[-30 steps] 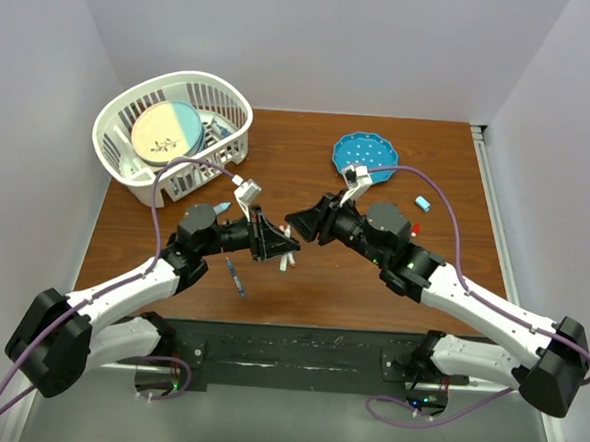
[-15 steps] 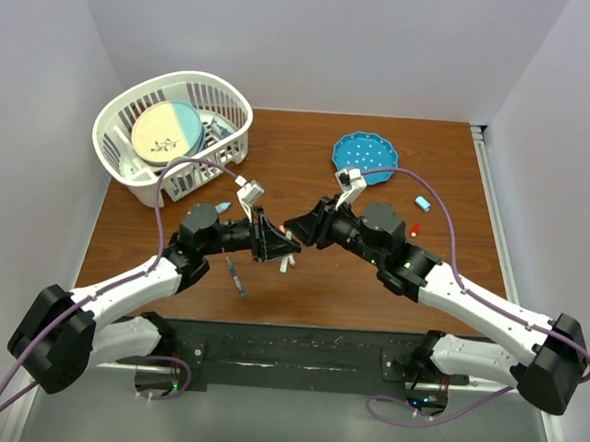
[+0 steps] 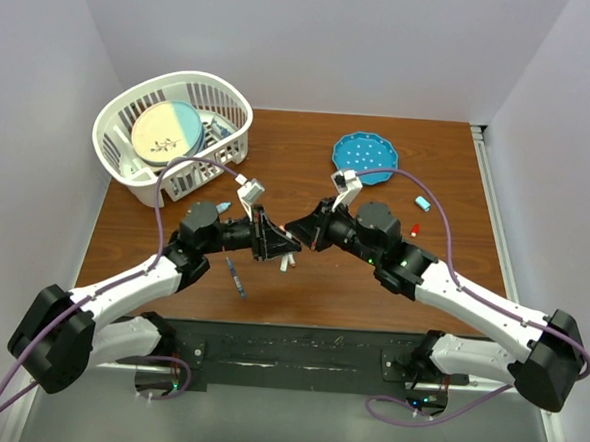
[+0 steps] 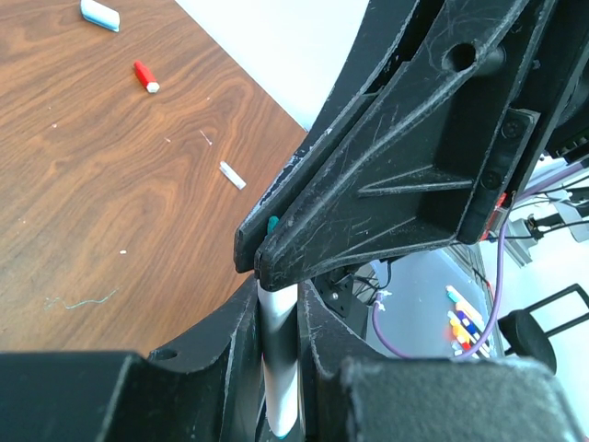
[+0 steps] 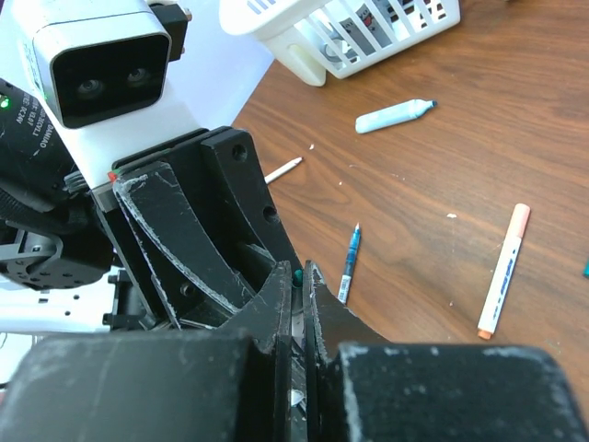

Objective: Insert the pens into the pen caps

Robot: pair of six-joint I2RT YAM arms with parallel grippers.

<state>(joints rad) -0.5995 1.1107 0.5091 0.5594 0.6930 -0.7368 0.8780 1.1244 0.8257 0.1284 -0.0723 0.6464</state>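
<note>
Between left tool (image 4: pixel 279 308) jaws: white pen (image 4: pixel 280 373), clamped.

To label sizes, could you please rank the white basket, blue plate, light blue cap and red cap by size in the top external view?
1. white basket
2. blue plate
3. light blue cap and red cap: both tiny, too alike to rank.

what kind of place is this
Probably a robotics lab test cell: a brown wooden table boxed in by plain white walls, a white-and-black left robot arm and matching right robot arm bolted at its near edge, and staged props like a white slatted plastic basket.
</note>
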